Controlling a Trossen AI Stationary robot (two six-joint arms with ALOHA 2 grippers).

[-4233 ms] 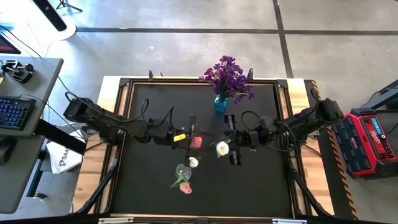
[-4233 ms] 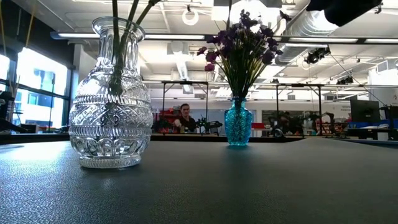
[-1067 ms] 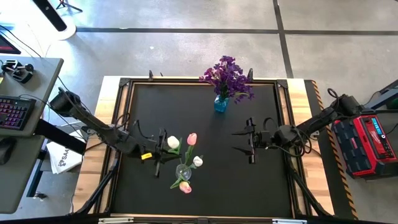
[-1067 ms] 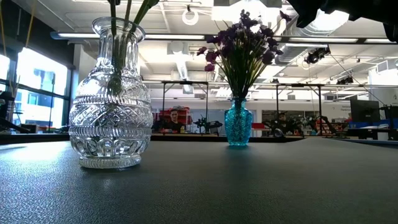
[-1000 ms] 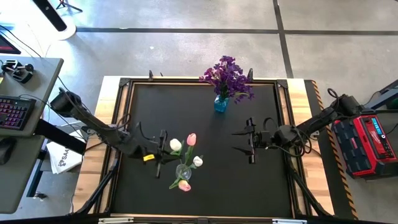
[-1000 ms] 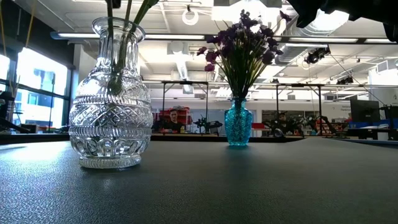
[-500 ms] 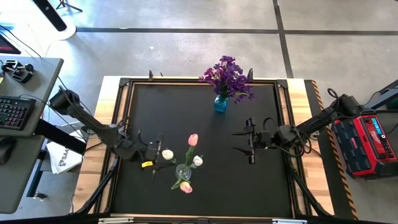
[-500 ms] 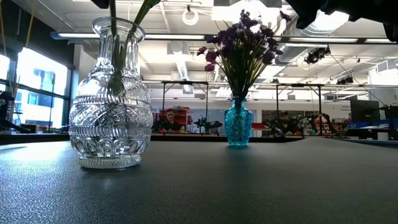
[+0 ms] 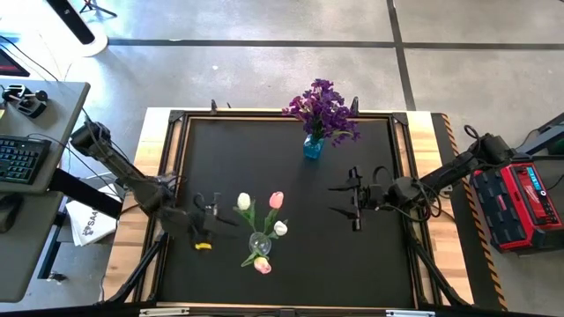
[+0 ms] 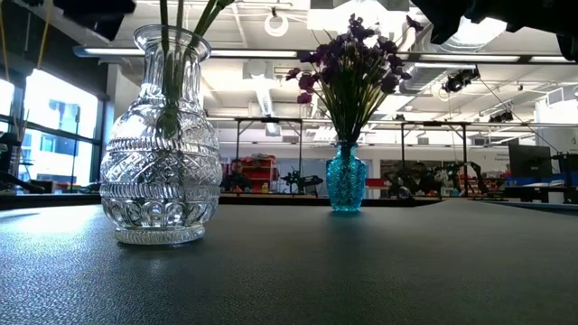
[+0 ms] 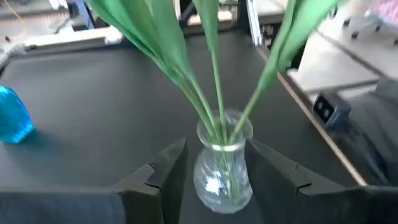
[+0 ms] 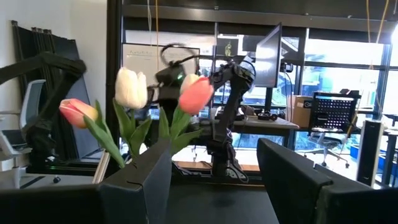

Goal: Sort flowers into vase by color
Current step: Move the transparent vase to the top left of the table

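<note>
**Tulips In, Purple Sprigs Apart: Sorting at the Black Table**

Black matting covers the table (image 9: 291, 264), ringed by a pale wooden frame on a concrete workshop floor. Near its front edge stands a clear glass vase (image 9: 259, 241) holding two pink tulips (image 9: 276, 200) and two white tulips (image 9: 244, 202), their green stems fanning out of the neck. Well apart, at the far edge, a small blue vase (image 9: 312, 146) carries the purple sprigs (image 9: 322, 109). No loose stems show on the mat, so the sorting looks close to done, though pink and white share one vase.

Just beside the clear vase, on its left, hangs the left gripper (image 9: 209, 221), fingers spread and empty; its wrist camera looks straight at the vase between the two dark fingers (image 11: 163, 176). By my reading the step in hand is the pull-away after a placement. Doing it well means backing straight off, level and slow, keeping the spread fingers outside the leaning leaves so no stem is dragged out or the vase tipped.

Waiting over the right half of the table, the right gripper (image 9: 354, 200) is likewise spread and holds nothing.

Beyond the frame sit a keyboard (image 9: 19, 158) on a side desk to the left and a red case (image 9: 527, 201) to the right. Neither crowds the arms; the tulip leaves themselves are the nearest snag.
</note>
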